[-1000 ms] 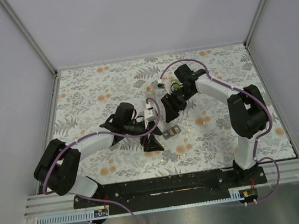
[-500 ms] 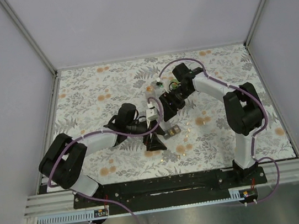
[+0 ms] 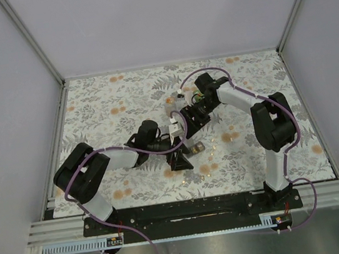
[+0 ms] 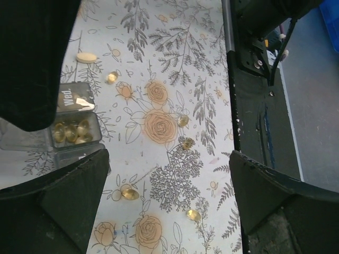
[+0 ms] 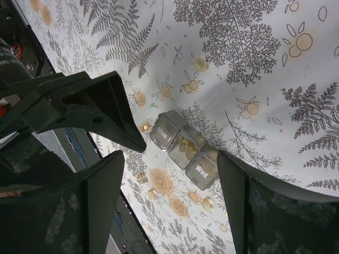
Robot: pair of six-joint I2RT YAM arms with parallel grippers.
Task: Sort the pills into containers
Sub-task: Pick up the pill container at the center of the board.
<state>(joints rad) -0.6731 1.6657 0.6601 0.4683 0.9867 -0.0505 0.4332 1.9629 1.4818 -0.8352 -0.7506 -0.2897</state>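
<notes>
- The left arm [image 3: 108, 159] is seen folded tighter than a second ago, with its elbow drawn in toward the middle of the surface [image 3: 108, 97]. The left pincer [image 3: 181, 161] has barely shifted.
- Over the same span the elbow of the right arm [image 3: 241, 99] has been swung slightly leftward, while the right pincer [image 3: 192, 119] is kept over nearly the same spot.
- The pill organiser [image 3: 195, 148] is found where it lay before: on the surface, just right of the left pincer and on the near side of the right one.
- In the wrist views both pincers are shown spread wide, with nothing pinched between the fingers.
- In the left wrist view part of the organiser is covered by a dark mass, probably the right pincer, though this cannot be settled. Another part is cut off by a finger.
- From overhead each pincer is merged into one dark shape, so its spread cannot be read there.
- The surface is printed with grey ferns and orange roses. It is enclosed by pale lilac panels [image 3: 160, 14] in metal posts, with a black rail [image 3: 194, 210] at the near edge.
- The organiser's middle compartment is filled with gold capsules [image 5: 185, 145] and is flanked by compartments marked "Mon" and "Wed".
- Loose capsules [image 4: 130, 193] are scattered around it, and one pale oblong tablet [image 4: 86, 57] lies apart.
</notes>
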